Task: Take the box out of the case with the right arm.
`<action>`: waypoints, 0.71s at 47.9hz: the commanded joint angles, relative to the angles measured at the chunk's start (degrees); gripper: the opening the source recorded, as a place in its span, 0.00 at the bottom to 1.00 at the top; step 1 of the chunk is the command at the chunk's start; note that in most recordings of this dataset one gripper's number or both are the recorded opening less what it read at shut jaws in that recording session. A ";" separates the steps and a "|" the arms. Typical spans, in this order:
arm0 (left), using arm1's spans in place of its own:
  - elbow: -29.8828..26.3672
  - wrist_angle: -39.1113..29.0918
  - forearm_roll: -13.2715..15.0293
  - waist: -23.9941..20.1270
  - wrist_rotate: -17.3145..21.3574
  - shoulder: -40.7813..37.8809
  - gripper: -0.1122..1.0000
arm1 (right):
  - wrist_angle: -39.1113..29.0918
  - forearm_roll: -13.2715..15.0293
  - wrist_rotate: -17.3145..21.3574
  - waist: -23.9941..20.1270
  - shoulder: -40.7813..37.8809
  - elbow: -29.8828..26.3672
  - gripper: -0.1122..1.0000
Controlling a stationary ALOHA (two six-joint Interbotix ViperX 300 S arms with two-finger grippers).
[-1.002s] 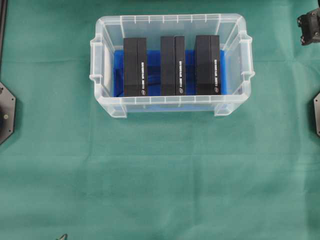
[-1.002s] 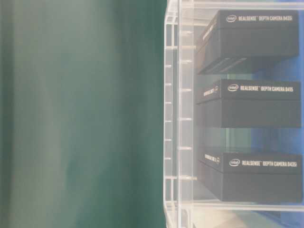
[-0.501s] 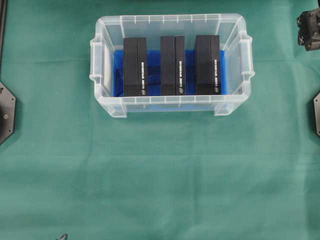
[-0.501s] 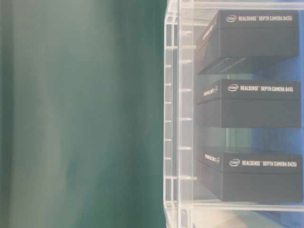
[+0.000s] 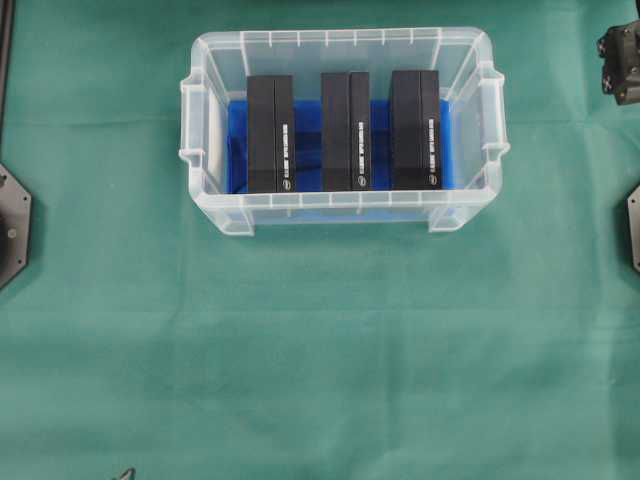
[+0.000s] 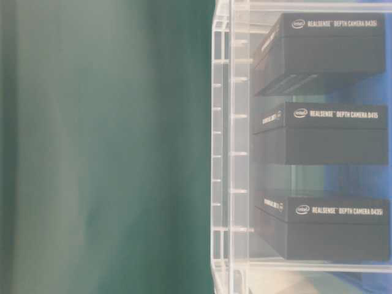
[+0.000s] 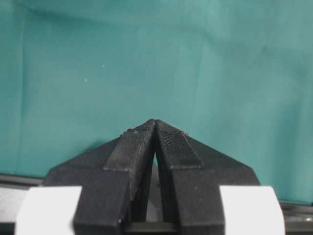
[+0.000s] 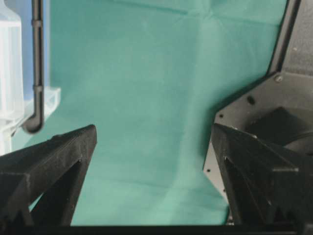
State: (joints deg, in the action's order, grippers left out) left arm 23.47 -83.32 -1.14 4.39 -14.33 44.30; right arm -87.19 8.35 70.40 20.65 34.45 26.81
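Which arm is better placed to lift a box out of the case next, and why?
Right. The right gripper is open, with the case at its view's edge. The left gripper is shut, seeing only green cloth.

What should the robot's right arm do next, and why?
Probably reach left, over the case, toward the nearest black box. The right gripper has its fingers wide open and empty above the green cloth, and all three boxes sit inside the case.

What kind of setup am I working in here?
Probably a lab tabletop test cell: a green cloth covers the table, a clear case holds three black depth-camera boxes, and black arm base plates flank the cloth.
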 commanded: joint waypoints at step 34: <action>-1.32 -2.46 -0.35 0.09 0.35 0.00 0.10 | 6.77 -0.62 6.86 -4.22 -16.08 -10.99 0.94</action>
State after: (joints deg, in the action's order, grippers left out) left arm 23.47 -85.69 -1.32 4.39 -14.15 44.47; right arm -81.04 7.82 76.90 17.75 21.80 20.13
